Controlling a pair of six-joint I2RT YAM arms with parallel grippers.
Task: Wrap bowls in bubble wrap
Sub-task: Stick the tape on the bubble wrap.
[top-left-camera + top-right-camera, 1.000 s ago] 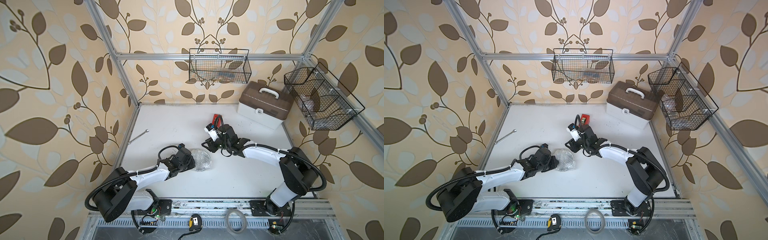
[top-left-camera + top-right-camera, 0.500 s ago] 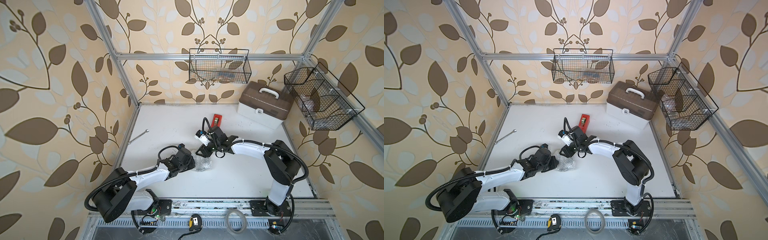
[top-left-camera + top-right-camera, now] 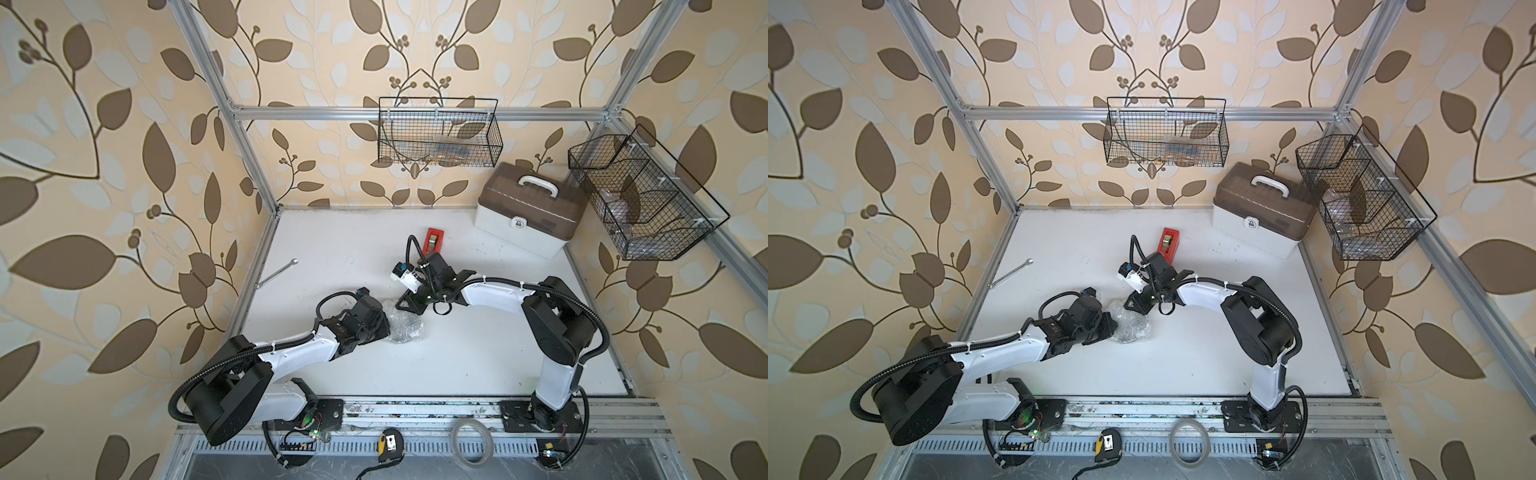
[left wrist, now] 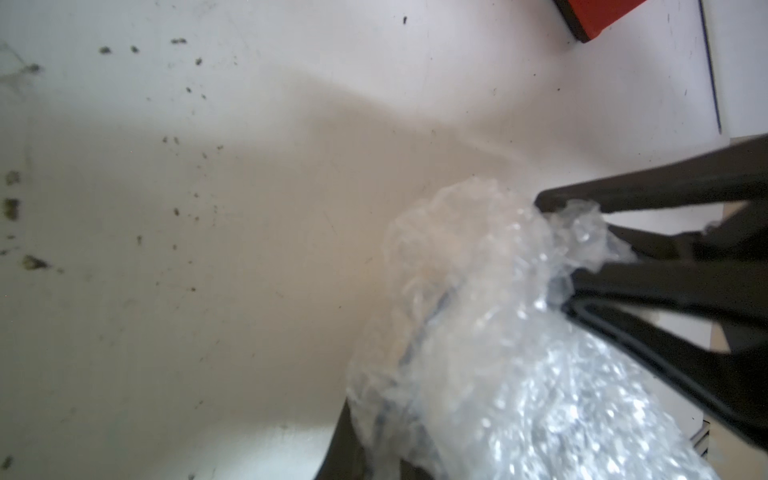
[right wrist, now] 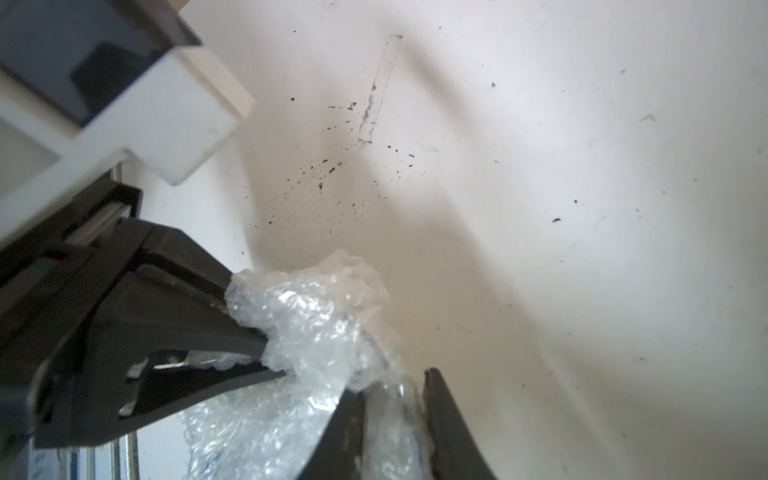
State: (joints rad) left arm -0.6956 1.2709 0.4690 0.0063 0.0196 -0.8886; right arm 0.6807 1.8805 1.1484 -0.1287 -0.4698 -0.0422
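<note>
Now the right gripper (image 3: pixel 402 304) has come over. A second ago it was up by the red tape dispenser (image 3: pixel 434 241), apart from the bundle; now its tips touch the upper edge of the bubble wrap (image 3: pixel 405 330), just left of the middle in both top views. Its jaws were wider on the way and are now narrow, nipping a loose tuft of wrap; the tuft shows at the right of the left wrist view and at the bottom of the right wrist view. The left gripper (image 3: pixel 387 328) has not moved; it stays squeezed tight on the left side of the same bundle. In the right wrist view its black fingers (image 5: pixel 183 266) come in from the left and bite the wrap. The wrap is not a flat sheet; it is a bunched ball, on or just over the white table (image 3: pixel 478 357). The bowl cannot be seen plainly, only shiny wrap, so I think it sits inside the ball. This means both hands now hold the wrap, one on each side. I think the wrapping is mostly done; the right hand can now tuck its loose end over so the bowl stays covered. A hard tug could pull the wrap open again.
</note>
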